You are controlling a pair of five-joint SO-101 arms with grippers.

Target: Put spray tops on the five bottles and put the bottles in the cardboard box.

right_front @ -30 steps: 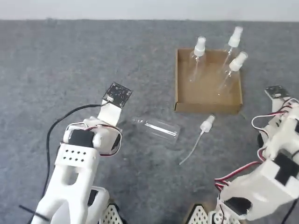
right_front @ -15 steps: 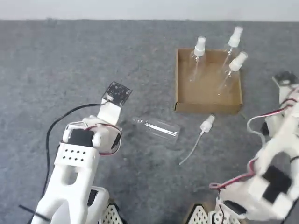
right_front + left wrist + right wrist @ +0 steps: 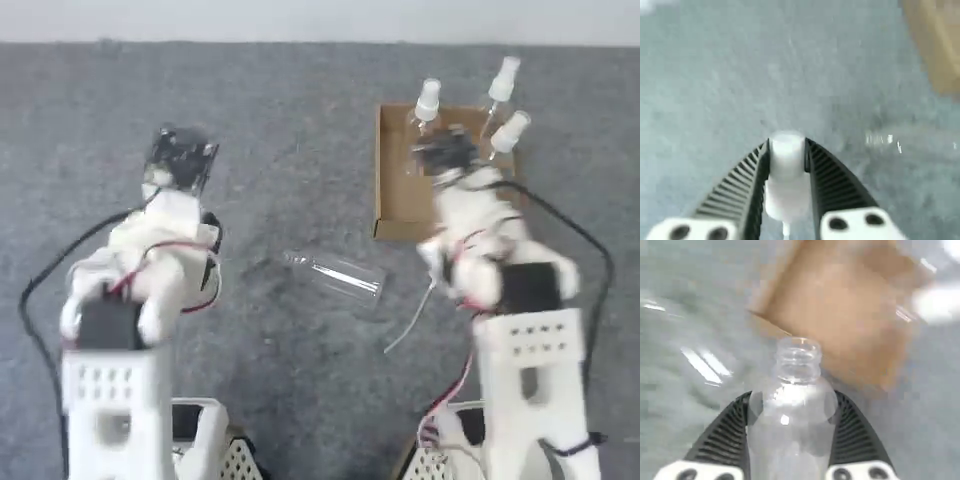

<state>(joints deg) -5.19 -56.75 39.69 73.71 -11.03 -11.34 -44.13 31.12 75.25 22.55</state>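
Both arms have swung since the earlier frame: the left one toward the upper left of the high view, the right one in over the box (image 3: pixel 380 170) at upper right. Now the left gripper (image 3: pixel 786 145) pinches a white spray top (image 3: pixel 785 172). The right gripper (image 3: pixel 793 399) clamps a clear bottle (image 3: pixel 798 360) at its shoulder, neck open. We judge it light, thin-walled and slick, so grip gently below the shoulder. A second bottle (image 3: pixel 338 274) lies mid-frame. A loose top sits mostly behind the right arm; we make out its tube (image 3: pixel 408 322).
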